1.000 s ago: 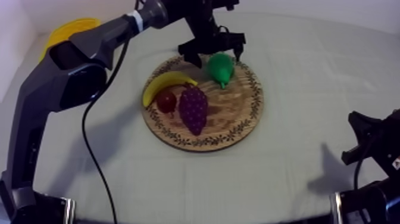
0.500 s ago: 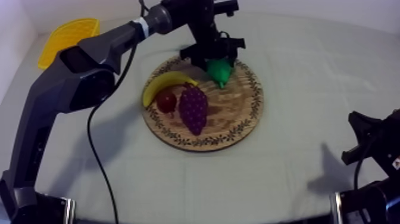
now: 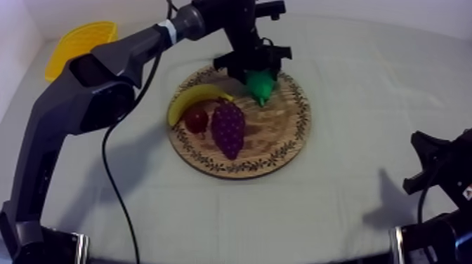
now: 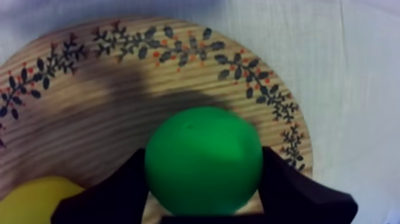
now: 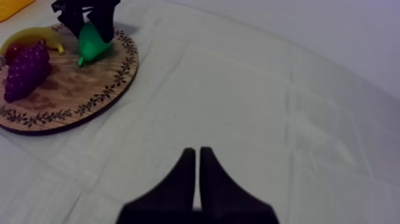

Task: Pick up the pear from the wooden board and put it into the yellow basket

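Note:
The green pear [image 3: 261, 86] lies at the far edge of the round wooden board [image 3: 274, 144], stalk end pointing toward the board's middle. My left gripper [image 3: 253, 70] has come down on it from above. In the left wrist view its black fingers [image 4: 119, 190] press against both sides of the pear [image 4: 203, 159], which still rests on the board [image 4: 89, 119]. The yellow basket [image 3: 79, 43] stands at the far left corner of the table. Low at the right side, my right gripper [image 3: 428, 158] is idle, its fingers together as a narrow wedge [image 5: 197, 152].
A banana [image 3: 193, 97], a small red fruit [image 3: 196, 119] and a bunch of purple grapes [image 3: 227, 126] lie on the board's left half, close to the pear. My left arm stretches from the lower left across the cloth between board and basket.
One second ago my left gripper hung open just behind the pear. It has since dropped over the pear and closed round it. The right arm has not moved.

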`<state>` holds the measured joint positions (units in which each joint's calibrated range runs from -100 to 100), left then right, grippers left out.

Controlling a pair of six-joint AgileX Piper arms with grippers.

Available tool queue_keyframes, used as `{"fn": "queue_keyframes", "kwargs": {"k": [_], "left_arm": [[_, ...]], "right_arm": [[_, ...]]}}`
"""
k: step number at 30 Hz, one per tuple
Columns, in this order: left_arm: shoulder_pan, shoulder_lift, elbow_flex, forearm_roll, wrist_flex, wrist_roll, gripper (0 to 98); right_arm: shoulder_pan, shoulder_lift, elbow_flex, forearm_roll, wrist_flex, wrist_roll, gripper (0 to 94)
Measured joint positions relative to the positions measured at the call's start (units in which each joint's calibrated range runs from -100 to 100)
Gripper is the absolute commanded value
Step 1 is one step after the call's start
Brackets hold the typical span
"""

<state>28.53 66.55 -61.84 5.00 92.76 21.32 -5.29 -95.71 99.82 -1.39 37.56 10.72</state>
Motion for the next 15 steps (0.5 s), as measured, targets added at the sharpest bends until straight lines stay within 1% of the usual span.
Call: {"fn": "queue_keyframes", "kwargs": {"k": [15], "left_arm": [[2.31,-16.99,12.11,-0.89,0.67,0.72,49.0]], "right_arm": [[0.0,0.0,0.0,0.0,0.0,0.01,0.4]]}}
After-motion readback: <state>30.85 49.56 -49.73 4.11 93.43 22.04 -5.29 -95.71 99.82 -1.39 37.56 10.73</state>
